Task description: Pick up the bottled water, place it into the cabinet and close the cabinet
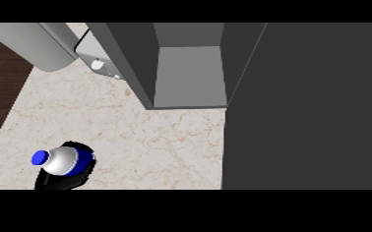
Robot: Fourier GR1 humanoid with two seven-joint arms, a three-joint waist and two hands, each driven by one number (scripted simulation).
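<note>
The bottled water [61,159] shows at the lower left over the marble counter, with a blue cap, a grey shoulder and a blue label band. My left hand [56,179] is the black shape curled round the bottle's lower part, reaching down to the view's lower edge; its forearm is out of sight. The cabinet [187,73] stands at the upper middle, open, with a bare grey shelf inside. Its dark door [298,108] is swung out and fills the right side. The bottle is well left of and below the cabinet's opening. My right hand does not show.
A thick grey cylinder [36,46] slants in from the upper left and ends at the counter; a separate pale boxy piece [94,54] is against the cabinet's left wall. The counter's left edge [16,105] borders dark floor. Marble surface [167,142] lies between bottle and cabinet.
</note>
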